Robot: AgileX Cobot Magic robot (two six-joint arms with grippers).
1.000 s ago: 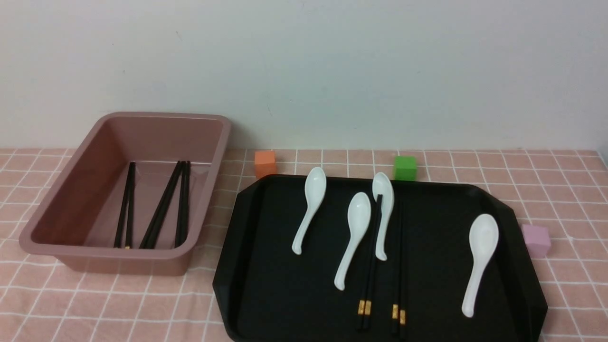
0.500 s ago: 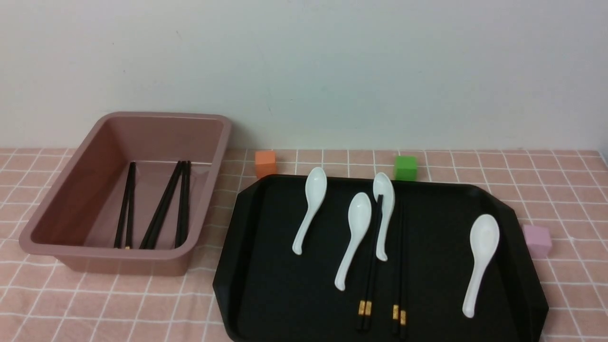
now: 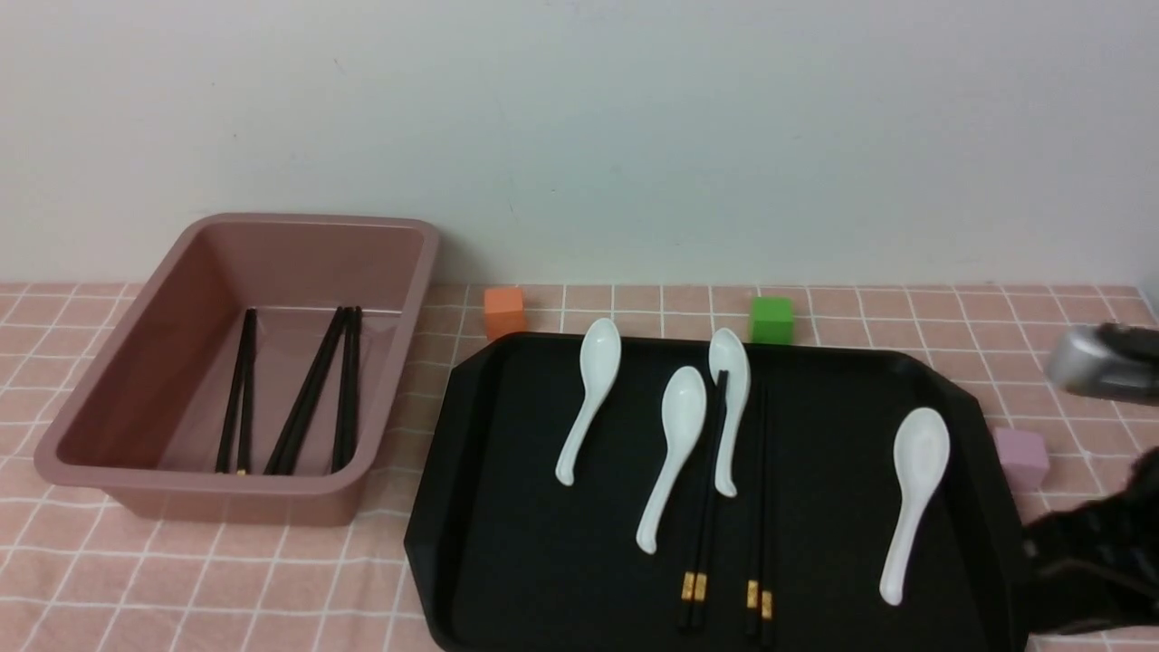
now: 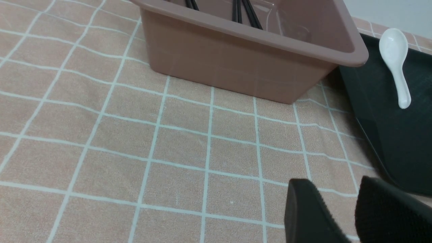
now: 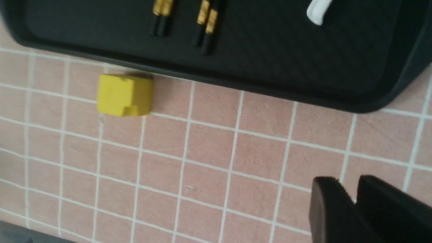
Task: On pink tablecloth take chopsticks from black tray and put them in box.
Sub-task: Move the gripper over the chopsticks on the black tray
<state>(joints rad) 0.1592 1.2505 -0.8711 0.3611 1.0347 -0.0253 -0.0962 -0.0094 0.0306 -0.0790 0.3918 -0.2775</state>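
Two pairs of black chopsticks [image 3: 706, 516] with gold bands lie lengthwise on the black tray [image 3: 525, 561], one pair with its tip on a spoon; their thick ends [image 5: 162, 17] show in the right wrist view. More chopsticks [image 3: 308, 398] lie inside the mauve box [image 3: 226, 503] at left. My right arm [image 3: 1100, 362] shows at the right edge beside the tray. My right gripper [image 5: 347, 184] hangs over the pink tablecloth [image 5: 209, 145] just off the tray's near rim, jaws a narrow slit apart and empty. My left gripper [image 4: 337, 189] is open and empty over the cloth, near the box [image 4: 236, 67].
Several white spoons [image 3: 679, 453] lie on the tray. An orange cube [image 3: 504, 311] and a green cube [image 3: 771, 319] stand behind it, a mauve cube [image 3: 1021, 457] at its right. A yellow block [image 5: 125, 95] sits against the tray's near rim.
My right arm has come into the front view at the right edge, where nothing of it showed before. Chopsticks, spoons, tray and box have not moved.
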